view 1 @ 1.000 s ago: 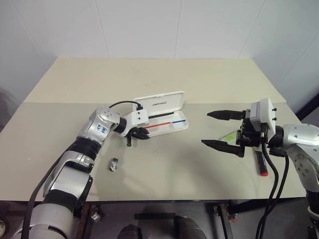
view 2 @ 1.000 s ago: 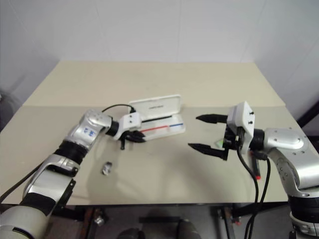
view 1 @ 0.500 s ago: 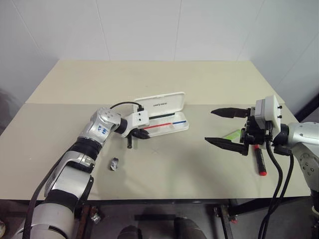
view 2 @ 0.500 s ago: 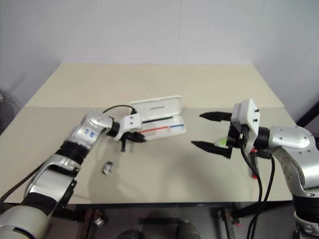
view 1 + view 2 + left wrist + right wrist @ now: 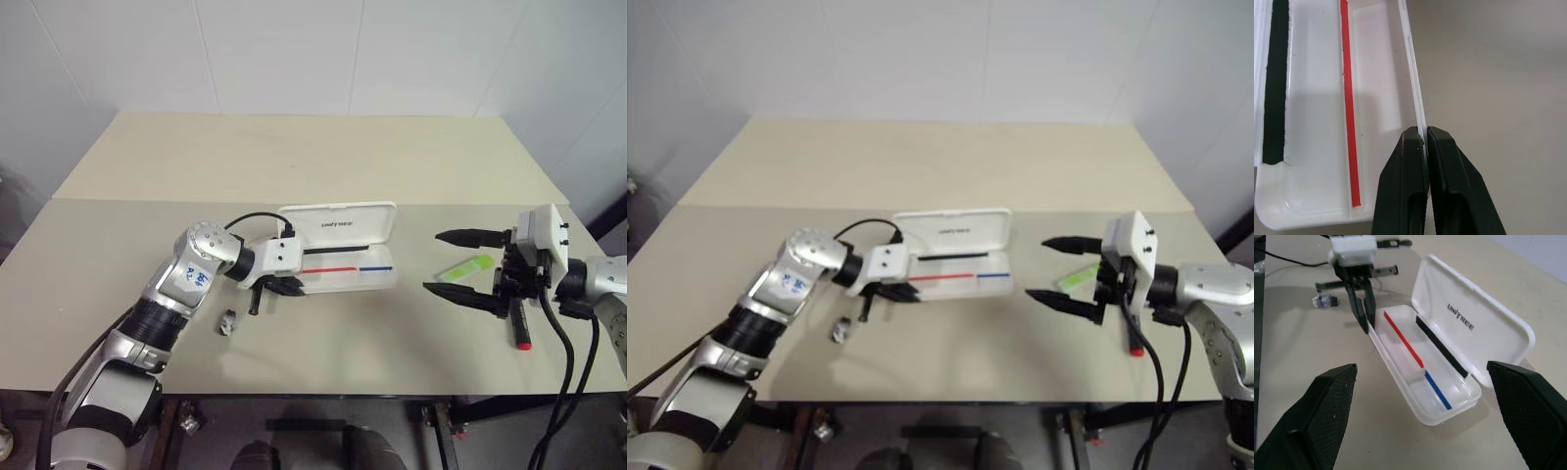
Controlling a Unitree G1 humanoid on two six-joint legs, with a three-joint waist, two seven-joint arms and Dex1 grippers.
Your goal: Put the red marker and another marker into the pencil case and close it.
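Note:
The white pencil case (image 5: 345, 227) lies open mid-table, its lid up at the back and a red and blue stripe in the tray. My left gripper (image 5: 285, 286) is shut on the tray's near wall at its left end; in the left wrist view the fingertips (image 5: 1415, 139) pinch that thin rim. To the right, my right gripper (image 5: 434, 261) hovers open with nothing in it. The light green marker (image 5: 466, 265) lies on the table between the fingers as seen from above. The red marker (image 5: 520, 333) lies just right of it, partly behind the gripper.
A small silvery clip (image 5: 227, 321) lies on the table near my left forearm. A black cable loops from the left wrist above the case's left end. The table's front edge runs close below both grippers.
My left gripper has dragged the case toward me and to the right, turning it more level. The right gripper has drawn back to the right, uncovering the green marker.

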